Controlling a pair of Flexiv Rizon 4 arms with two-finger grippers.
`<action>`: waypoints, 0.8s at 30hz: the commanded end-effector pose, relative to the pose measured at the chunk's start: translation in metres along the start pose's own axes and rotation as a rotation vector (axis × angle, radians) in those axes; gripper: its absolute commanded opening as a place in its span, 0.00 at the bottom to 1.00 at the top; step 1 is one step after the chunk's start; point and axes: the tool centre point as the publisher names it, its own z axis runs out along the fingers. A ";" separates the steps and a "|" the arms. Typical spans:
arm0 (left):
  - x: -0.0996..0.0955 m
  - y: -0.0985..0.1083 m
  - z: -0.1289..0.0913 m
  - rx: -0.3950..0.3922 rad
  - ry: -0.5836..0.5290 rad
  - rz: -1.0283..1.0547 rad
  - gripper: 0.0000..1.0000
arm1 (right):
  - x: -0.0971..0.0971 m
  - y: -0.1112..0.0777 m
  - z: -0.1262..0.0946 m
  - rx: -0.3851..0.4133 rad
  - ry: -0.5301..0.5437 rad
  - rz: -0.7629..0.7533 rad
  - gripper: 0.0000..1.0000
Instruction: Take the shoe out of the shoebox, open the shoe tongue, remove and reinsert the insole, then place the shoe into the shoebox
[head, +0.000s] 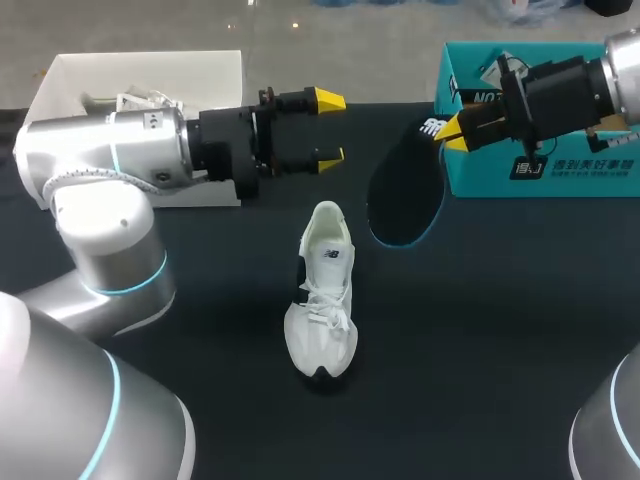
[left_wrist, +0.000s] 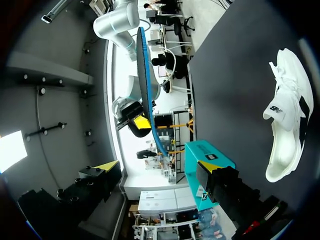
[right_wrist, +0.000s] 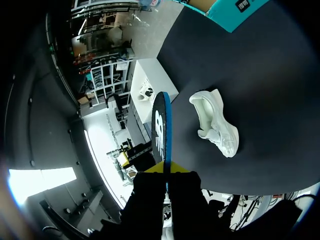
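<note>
In the right end effector (head: 455, 135) hangs the insole (head: 405, 190), near the shoe (head: 322, 300).

Just right of shoe (head: 322, 295), insole (head: 405, 195).

Table (head: 480, 330): flat, covered in black. Three things sit directly on it. White sneaker (head: 322, 290) near the middle, upright on its sole, toe toward the robot's edge, heel toward the far edge, well apart from both boxes. White open box (head: 150, 70) at the far left, partly hidden behind the left arm. Teal box (head: 560, 170) at the far right, printed side facing the robot.
</note>
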 end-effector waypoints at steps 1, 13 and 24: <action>0.005 0.000 0.007 -0.012 -0.021 -0.003 1.00 | -0.003 -0.001 0.013 0.032 0.018 0.021 0.00; -0.009 0.000 0.024 0.055 -0.114 -0.022 1.00 | 0.000 0.000 0.069 0.117 0.157 -0.055 0.00; -0.010 -0.015 0.027 0.106 -0.111 -0.039 1.00 | -0.001 0.018 0.071 0.105 0.125 -0.089 0.00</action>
